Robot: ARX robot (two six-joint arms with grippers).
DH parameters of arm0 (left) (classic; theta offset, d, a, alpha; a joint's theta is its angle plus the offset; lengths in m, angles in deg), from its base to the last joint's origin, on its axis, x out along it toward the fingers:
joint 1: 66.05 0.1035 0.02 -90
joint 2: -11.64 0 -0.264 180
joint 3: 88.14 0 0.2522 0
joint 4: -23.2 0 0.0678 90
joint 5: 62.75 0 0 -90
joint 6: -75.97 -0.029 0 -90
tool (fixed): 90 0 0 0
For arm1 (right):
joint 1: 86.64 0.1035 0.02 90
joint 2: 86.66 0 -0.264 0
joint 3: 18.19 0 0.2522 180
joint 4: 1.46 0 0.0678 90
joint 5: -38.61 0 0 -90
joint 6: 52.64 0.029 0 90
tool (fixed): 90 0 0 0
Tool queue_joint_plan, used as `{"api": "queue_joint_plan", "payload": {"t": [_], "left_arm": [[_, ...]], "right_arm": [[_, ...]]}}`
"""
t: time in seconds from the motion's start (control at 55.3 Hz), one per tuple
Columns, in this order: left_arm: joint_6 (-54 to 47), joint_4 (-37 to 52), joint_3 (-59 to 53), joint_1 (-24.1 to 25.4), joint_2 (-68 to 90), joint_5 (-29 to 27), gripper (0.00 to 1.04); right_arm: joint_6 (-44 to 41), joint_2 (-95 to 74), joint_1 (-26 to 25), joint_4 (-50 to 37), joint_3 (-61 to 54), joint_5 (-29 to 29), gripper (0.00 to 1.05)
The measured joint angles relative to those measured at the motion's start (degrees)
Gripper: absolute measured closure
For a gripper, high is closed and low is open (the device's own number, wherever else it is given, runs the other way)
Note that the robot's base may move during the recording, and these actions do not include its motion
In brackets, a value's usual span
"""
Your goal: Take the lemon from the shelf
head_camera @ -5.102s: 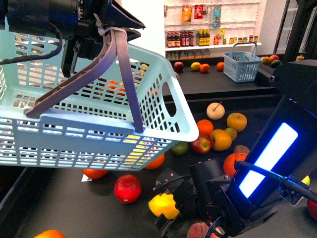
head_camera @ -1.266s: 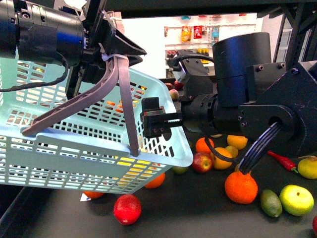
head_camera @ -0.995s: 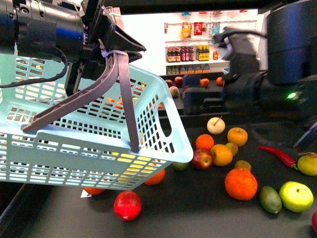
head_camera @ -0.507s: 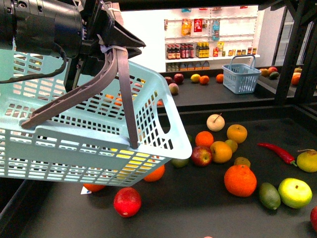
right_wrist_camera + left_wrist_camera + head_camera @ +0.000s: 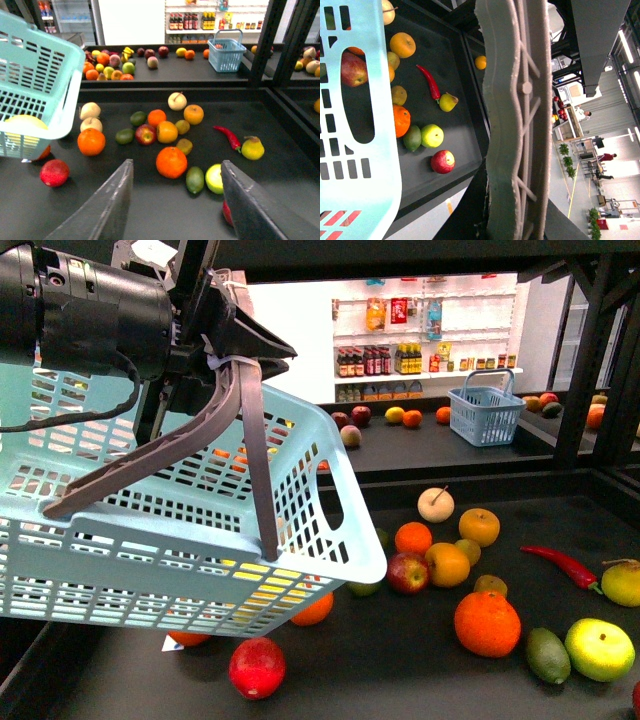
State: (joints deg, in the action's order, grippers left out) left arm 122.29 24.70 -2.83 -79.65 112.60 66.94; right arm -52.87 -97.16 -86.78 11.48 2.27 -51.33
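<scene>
The lemon (image 5: pixel 21 126) lies inside the pale blue basket (image 5: pixel 180 530), showing as a yellow shape through the slats (image 5: pixel 252 573). My left gripper (image 5: pixel 225 348) is shut on the basket handle (image 5: pixel 515 125), holding the basket tilted above the left side of the shelf's black deck (image 5: pixel 400 685). In the right wrist view my right gripper (image 5: pixel 175 167) stands open and empty, above the deck and short of the orange (image 5: pixel 171 162). It is out of the front view.
Loose fruit lies on the deck: a red apple (image 5: pixel 257 667), a big orange (image 5: pixel 487 623), a green lime (image 5: pixel 547 655), a yellow-green round fruit (image 5: pixel 599 648), a red chili (image 5: pixel 560 565). A farther shelf holds a small blue basket (image 5: pixel 483 413). Black frame posts (image 5: pixel 580 370) stand right.
The right arm has pulled back out of the front view. The lemon, on the deck at the right gripper five seconds ago, now sits in the basket. The basket barely moved.
</scene>
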Motion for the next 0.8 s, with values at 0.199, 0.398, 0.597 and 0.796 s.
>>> {"api": "queue_joint_plan", "payload": {"t": [0.199,0.398,0.597,0.796], "left_arm": [[0.0,-0.02,0.0,-0.07,0.11,0.24,0.95],[0.02,-0.02,0.0,-0.07,0.15,0.04,0.95],[0.0,0.0,0.0,-0.07,0.2,-0.07,0.95],[0.07,0.0,0.0,-0.07,0.2,-0.04,0.95]], "right_arm": [[0.0,7.02,0.02,1.25,-2.89,-0.04,0.88],[0.04,9.42,0.07,1.01,-5.57,-0.04,1.02],[0.07,10.05,0.07,0.92,-5.86,-0.04,1.02],[0.02,10.08,0.07,0.92,-5.86,-0.04,1.0]]}}
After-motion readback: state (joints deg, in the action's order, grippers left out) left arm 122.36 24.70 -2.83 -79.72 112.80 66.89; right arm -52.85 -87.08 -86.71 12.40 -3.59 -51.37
